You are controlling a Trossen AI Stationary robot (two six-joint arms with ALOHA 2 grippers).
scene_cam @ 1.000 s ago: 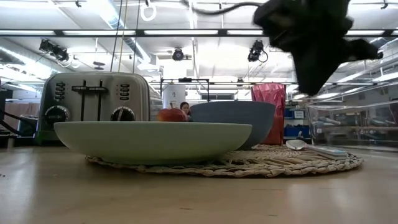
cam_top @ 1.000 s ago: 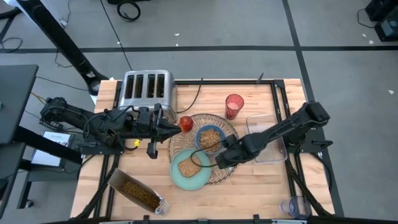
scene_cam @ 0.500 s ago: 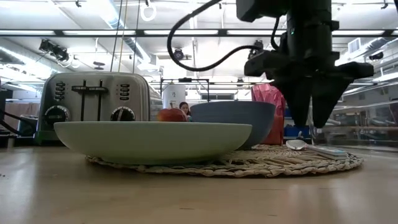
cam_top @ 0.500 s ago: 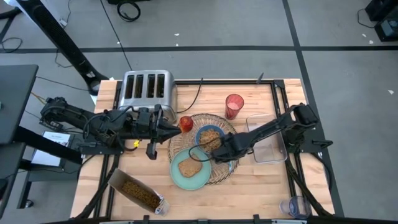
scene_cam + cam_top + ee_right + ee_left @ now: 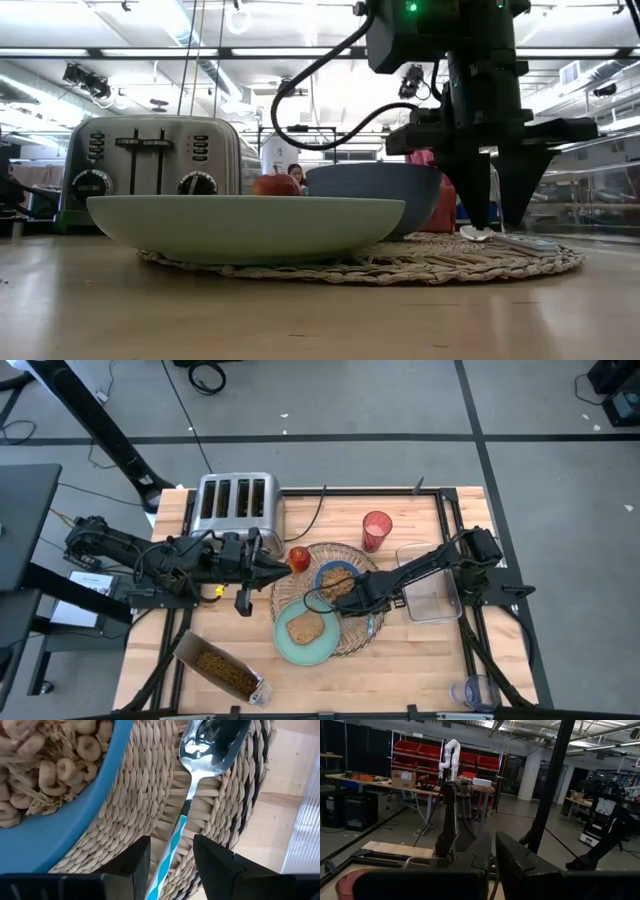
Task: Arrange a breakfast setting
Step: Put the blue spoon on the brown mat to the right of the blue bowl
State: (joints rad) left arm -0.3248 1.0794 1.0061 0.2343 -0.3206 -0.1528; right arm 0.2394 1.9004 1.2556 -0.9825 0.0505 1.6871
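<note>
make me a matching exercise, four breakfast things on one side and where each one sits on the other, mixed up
Things:
1. toast slice
2. cereal rings
3. spoon
4. red cup

Places:
A. on the bare wood, off the placemat
B. on the green plate
C. flat on the placemat, beside the bowl
D. in the blue bowl

Pairs: 1-B, 2-D, 3-C, 4-A
</note>
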